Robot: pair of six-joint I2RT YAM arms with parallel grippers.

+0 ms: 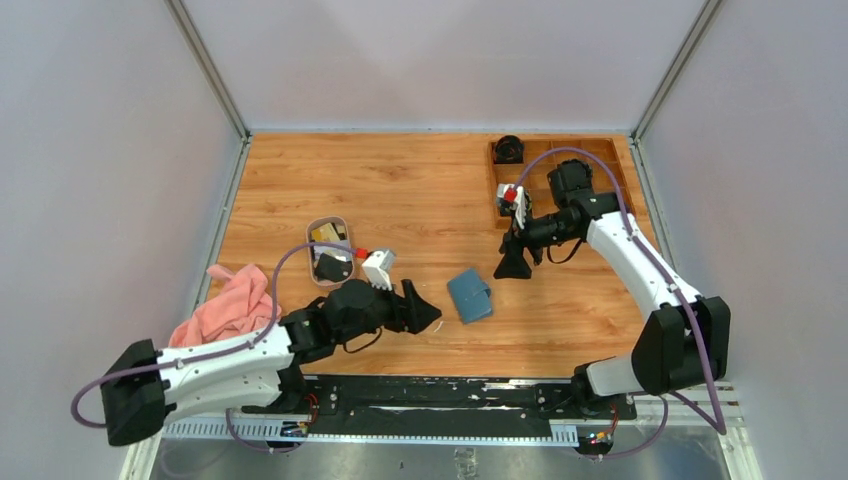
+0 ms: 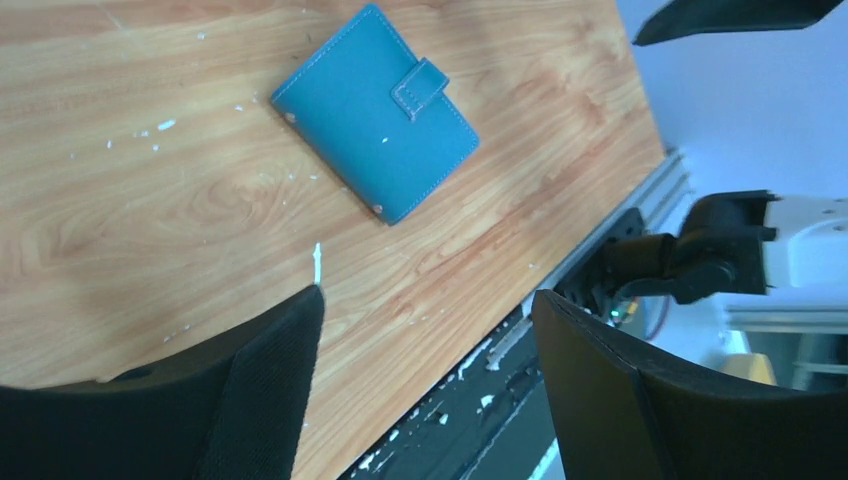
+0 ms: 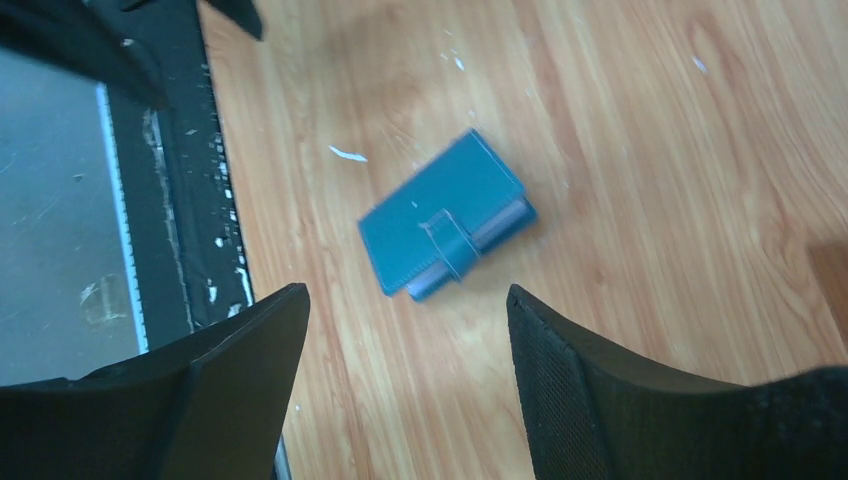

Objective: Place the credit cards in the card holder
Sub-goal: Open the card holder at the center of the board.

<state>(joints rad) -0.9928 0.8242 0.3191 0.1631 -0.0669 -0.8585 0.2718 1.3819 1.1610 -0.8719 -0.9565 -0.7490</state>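
Note:
The card holder (image 1: 469, 294) is a teal-blue wallet lying folded shut on the wooden table, its strap on top, also seen in the left wrist view (image 2: 375, 115) and the right wrist view (image 3: 445, 215). My left gripper (image 1: 424, 312) (image 2: 430, 295) hovers open just left of it, nothing between its fingers. My right gripper (image 1: 513, 266) (image 3: 405, 290) stands open just above and to the right of it, also empty. A yellowish credit card (image 1: 322, 234) shows in a small oval dish (image 1: 310, 252), beside a dark item.
A pink cloth (image 1: 230, 305) lies at the near left. A brown wooden compartment tray (image 1: 590, 152) sits at the far right with a black round object (image 1: 508, 150) in it. The black base rail (image 1: 430, 395) runs along the table's near edge.

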